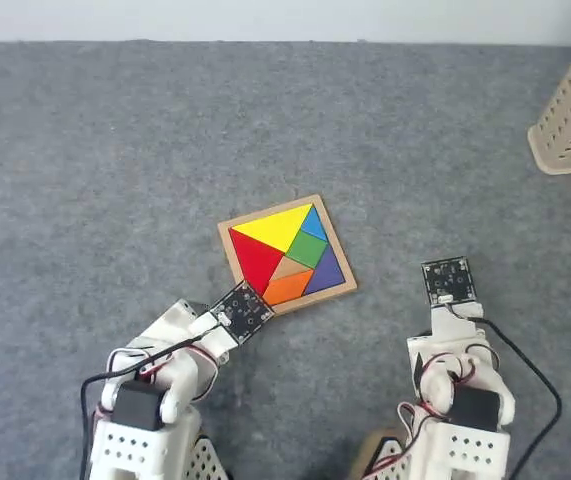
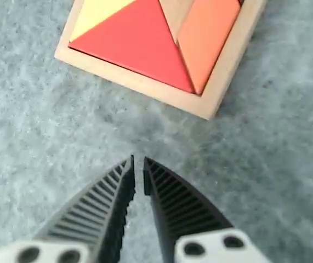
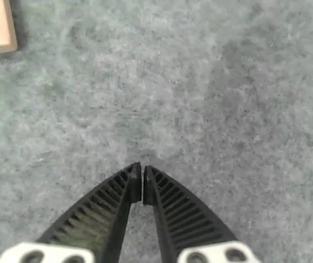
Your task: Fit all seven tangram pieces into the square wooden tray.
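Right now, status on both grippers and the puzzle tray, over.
Left gripper shut, empty, by tray corner. Right gripper shut, empty, over carpet. Tray full, seven pieces in. Nothing blocking.

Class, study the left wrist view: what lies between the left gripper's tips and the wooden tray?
Only bare grey carpet. The left wrist view shows that stretch between the left gripper and the wooden tray with nothing on it.

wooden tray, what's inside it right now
Seven pieces fill the wooden tray: yellow triangle, red triangle, green square, blue triangle, tan triangle, orange parallelogram, purple triangle. They hide its floor; the left wrist camera covers its near corner from above.
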You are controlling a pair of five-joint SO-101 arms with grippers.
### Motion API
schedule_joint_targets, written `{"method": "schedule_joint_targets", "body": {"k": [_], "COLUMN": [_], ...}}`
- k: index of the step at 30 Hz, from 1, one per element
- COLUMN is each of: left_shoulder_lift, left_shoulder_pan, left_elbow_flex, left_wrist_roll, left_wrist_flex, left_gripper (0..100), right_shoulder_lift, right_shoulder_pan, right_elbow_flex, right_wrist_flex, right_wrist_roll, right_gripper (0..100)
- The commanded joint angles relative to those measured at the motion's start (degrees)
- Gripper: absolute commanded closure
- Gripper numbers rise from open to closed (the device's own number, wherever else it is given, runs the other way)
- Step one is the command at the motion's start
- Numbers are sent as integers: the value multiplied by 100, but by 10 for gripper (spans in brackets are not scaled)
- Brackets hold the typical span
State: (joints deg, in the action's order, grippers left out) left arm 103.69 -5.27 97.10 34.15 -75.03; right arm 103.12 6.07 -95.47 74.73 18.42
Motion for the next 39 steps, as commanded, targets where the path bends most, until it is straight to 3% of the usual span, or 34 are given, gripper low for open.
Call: {"method": "schedule_joint_targets", "body": {"k": [1,11,39], "left_shoulder_lift": [123,123,123], "left_shoulder_pan": [18,1292,1275], "left_elbow_flex": [-57,-57,-57], "left_wrist_roll": [18,18,18], "left_wrist_flex": [-18,-18,-18], "left_gripper": [970,970,970], "right_shoulder_lift": [145,145,154], "right_shoulder_pan": [-75,-75,-22], "right_elbow_flex": [-114,-114,-114], "right_wrist_flex": [66,75,75], "right_wrist_roll": [62,62,62], "right_gripper": [992,992,992]}}
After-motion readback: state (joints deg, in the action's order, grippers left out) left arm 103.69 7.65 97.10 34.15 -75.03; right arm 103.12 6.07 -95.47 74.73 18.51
